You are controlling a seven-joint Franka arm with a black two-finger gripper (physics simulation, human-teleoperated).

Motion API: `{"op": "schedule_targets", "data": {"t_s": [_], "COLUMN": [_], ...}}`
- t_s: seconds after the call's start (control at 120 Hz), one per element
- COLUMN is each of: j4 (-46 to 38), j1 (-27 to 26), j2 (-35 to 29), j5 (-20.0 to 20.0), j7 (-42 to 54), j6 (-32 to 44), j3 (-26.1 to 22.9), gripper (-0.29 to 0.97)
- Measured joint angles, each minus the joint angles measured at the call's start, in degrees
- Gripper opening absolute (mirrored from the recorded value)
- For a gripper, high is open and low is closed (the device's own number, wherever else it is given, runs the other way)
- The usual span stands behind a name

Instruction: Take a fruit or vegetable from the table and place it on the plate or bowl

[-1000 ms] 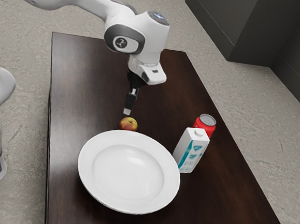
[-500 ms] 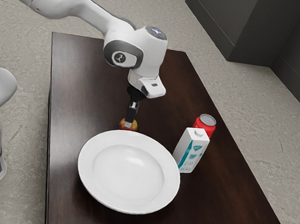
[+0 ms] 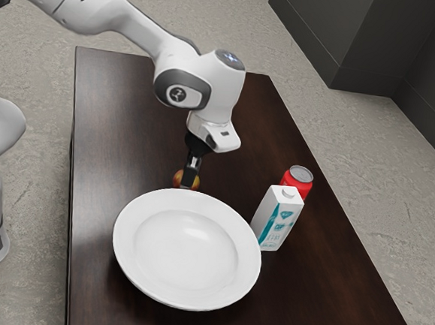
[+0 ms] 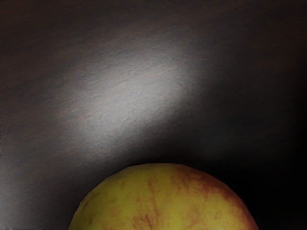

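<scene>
dark wood worktop (image 3: 112,116) carries a red-yellow apple (image 3: 178,179) just beside the white plate (image 3: 130,265). your tool (image 3: 191,178) is low over the apple; you cannot tell if it grips.

Close under the pincer (image 3: 191,177) sits a rounded apple (image 4: 163,201), its yellow-green skin streaked and flushed with red, and beyond it, farther from the pincer, lies the dark brown desk (image 4: 120,100), whose grained top carries one broad pale sheen fading into shadow.
</scene>
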Motion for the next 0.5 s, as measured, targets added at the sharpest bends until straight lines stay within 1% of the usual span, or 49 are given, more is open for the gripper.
{"op": "schedule_targets", "data": {"t_s": [0.058,0.158,0.183,0.267,0.358,0.417,0.5], "j4": [0.2,0.3,0.3,0.3,0.5,1.0,2.3], "j1": [0.0,0.1,0.1,0.1,0.0,0.0,0.2], "j2": [0.0,0.0,0.0,0.0,-0.1,-0.4,-1.1], "j5": [0.0,0.7,1.0,1.8,3.2,4.3,5.6], "j7": [-0.1,-0.6,-0.8,-1.5,-2.0,-2.3,-2.5], "j6": [0.1,1.1,1.3,1.8,2.1,2.1,1.2], "j3": [0.1,0.2,0.3,0.6,0.9,1.0,1.6], "gripper": [0.35,0.06,0.03,0.08,0.10,0.15,0.16]}}
